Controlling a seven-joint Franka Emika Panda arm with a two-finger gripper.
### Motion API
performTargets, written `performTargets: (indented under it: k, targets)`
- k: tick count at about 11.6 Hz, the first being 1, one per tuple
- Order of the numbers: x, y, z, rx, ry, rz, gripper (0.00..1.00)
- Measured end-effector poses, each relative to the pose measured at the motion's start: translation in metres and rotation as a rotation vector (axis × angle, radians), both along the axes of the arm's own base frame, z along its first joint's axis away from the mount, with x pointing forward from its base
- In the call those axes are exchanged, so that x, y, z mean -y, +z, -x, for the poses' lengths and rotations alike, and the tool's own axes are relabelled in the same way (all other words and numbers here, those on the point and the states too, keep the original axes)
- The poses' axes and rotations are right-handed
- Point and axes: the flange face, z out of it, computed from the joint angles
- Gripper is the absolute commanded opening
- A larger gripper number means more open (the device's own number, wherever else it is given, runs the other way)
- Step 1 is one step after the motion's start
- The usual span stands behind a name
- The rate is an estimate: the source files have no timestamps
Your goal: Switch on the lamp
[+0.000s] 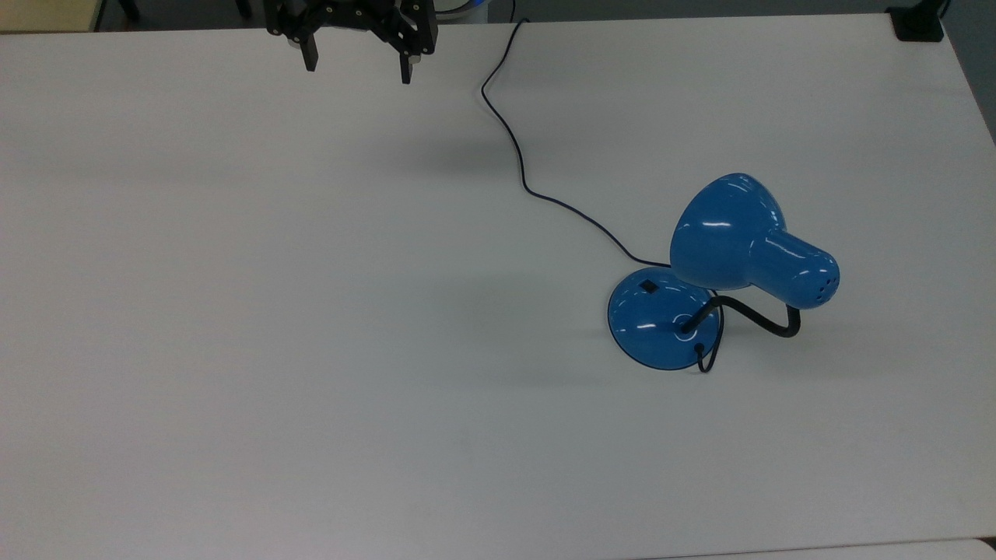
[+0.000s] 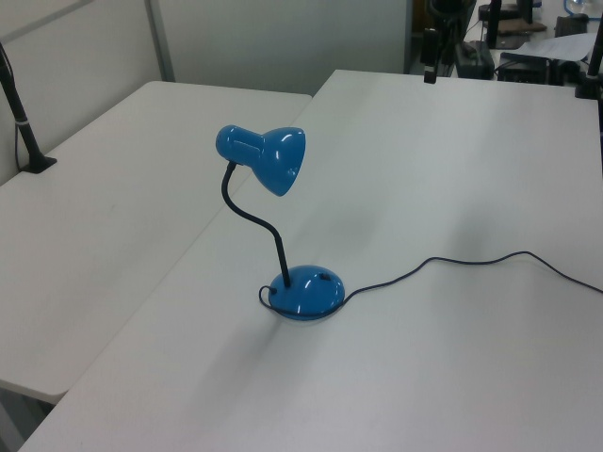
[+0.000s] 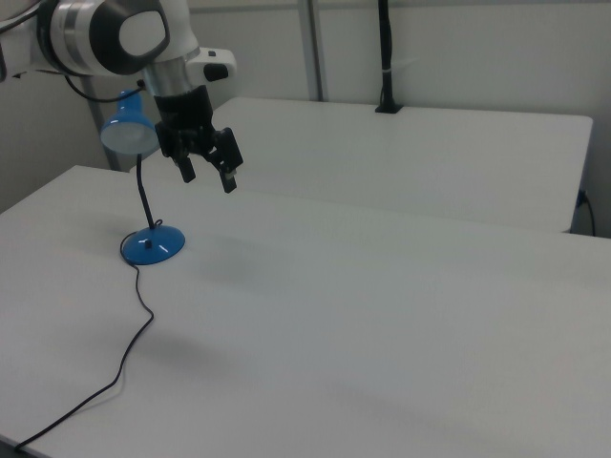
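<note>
The lamp stands on the white table toward the top view's right, unlit. Its glossy blue shade hangs over the round blue base, joined by a bent black gooseneck. A small black switch sits on the base's far edge. The thin dark cord runs from the base to the table's far edge. My gripper hovers open and empty over the far edge, well away from the lamp. The right view shows the gripper above the table, to the right of the shade.
A second white table adjoins this one beyond the lamp in the left view. A black clamped post stands on its far side. Another black clamp sits at the top view's upper right corner. The cord trails across the table.
</note>
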Motion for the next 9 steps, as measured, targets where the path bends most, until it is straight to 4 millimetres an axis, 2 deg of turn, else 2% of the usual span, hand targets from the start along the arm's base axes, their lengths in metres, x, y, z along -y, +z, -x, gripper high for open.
performTargets:
  k: [2,3,4,5,6,9]
  targets:
    - [0.0,0.0,0.0,0.0,0.0,0.0,0.97]
    - [0.0,-0.0001,-0.0001,0.0,0.0,0.0,0.56]
    - [0.0,-0.0003,-0.0001,-0.001,0.007,0.0,0.26]
    - [0.0,-0.0004,-0.0002,-0.002,0.026,0.001,0.06]
    - [0.0,-0.0007,-0.0001,-0.004,0.048,0.002,0.0]
    - [0.0001,-0.0027,0.0011,-0.021,0.076,0.003,0.0]
